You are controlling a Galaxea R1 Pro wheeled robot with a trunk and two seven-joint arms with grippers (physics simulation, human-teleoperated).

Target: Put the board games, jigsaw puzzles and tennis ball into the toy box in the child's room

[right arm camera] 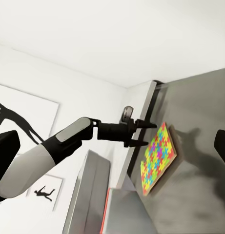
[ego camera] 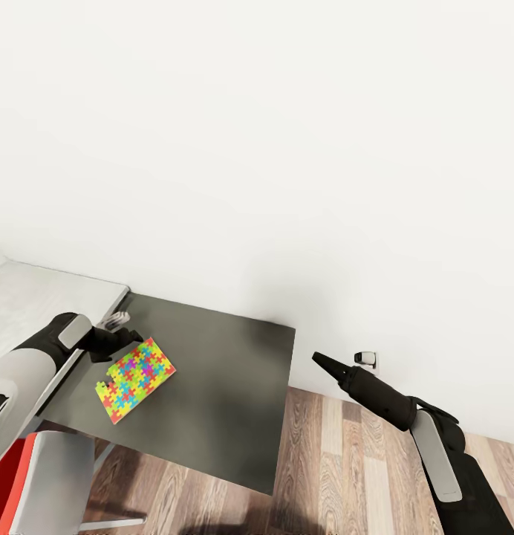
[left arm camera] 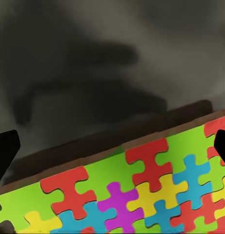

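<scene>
One jigsaw puzzle (ego camera: 136,379), a flat oblong of bright interlocking pieces, lies on the dark grey table (ego camera: 227,401) near its left side. My left gripper (ego camera: 132,343) is open at the puzzle's near edge, with a fingertip (left arm camera: 5,148) to either side of it in the left wrist view. The puzzle (left arm camera: 141,190) shows there close up with its brown edge. From the right wrist view, the left gripper (right arm camera: 143,135) hangs spread just at the puzzle (right arm camera: 158,158). My right gripper (ego camera: 318,360) is open in the air beyond the table's right edge. Another piece of furniture shows as a pale strip at far left.
A red chair (ego camera: 12,483) stands at the lower left, close under my left arm. Wood-plank floor (ego camera: 346,461) lies to the right of the table, with a wall socket (ego camera: 367,359) low on the white wall. Black silhouette pictures (right arm camera: 17,119) hang on the wall.
</scene>
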